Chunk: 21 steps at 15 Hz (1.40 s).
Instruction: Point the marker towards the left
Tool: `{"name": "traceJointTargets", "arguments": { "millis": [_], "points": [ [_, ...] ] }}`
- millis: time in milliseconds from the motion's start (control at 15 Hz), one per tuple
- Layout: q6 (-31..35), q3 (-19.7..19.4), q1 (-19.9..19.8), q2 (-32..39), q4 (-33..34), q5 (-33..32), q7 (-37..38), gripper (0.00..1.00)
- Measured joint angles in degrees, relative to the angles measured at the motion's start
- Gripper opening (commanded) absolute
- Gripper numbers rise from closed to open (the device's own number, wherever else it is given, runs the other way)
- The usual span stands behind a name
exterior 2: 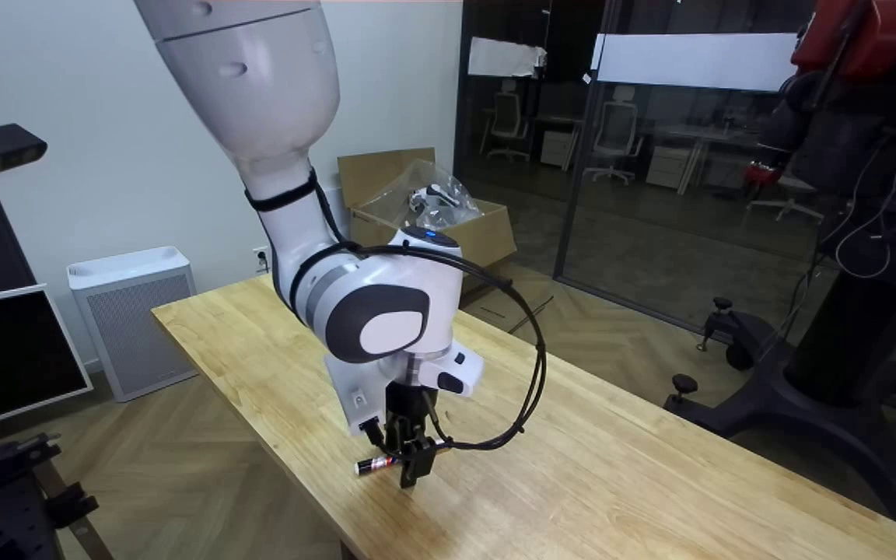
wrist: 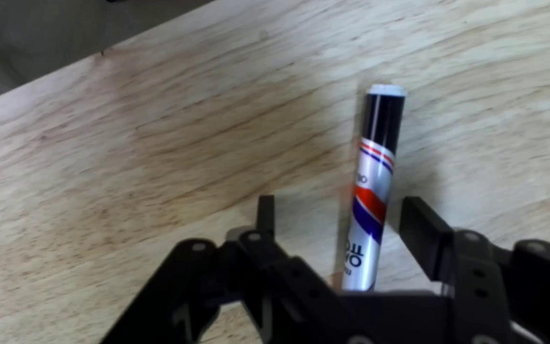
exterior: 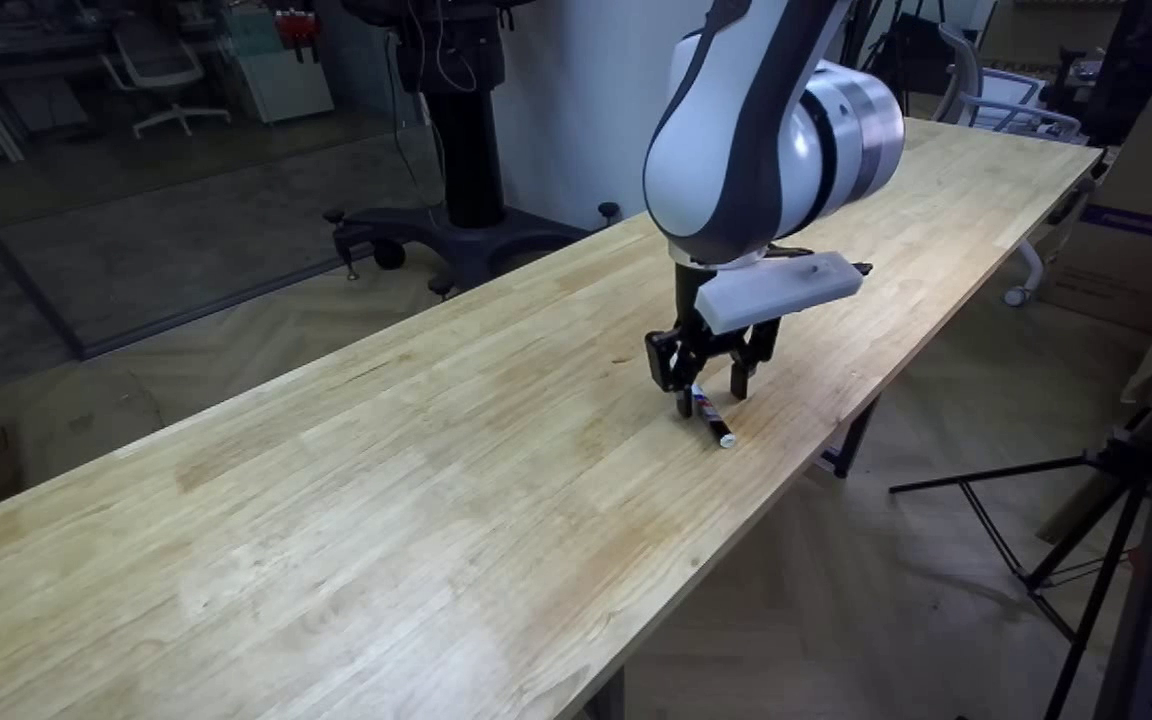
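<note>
The jaws stand apart, the marker [wrist: 373, 188] between them but off-centre; centring before a gentle squeeze should avoid dragging it.

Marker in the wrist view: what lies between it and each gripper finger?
Wrist view shows bare tabletop between the marker and both fingers, wider at picture left.

Between the parted jaws of the gripper [wrist: 341, 213], a marker [wrist: 373, 191] is seen on the wooden table [wrist: 184, 143]. Its black end is exposed; the other is hidden.
</note>
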Motion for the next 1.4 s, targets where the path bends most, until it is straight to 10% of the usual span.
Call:
{"name": "traceJointTargets", "arguments": {
  "millis": [400,1400],
  "points": [
    [0.1,0.6,-0.6,-0.1,0.9,0.9,-1.4,0.0],
    [-0.8,-0.7,-0.1,-1.7,5.5,-10.2,-14.0,0.04]
  ]
}}
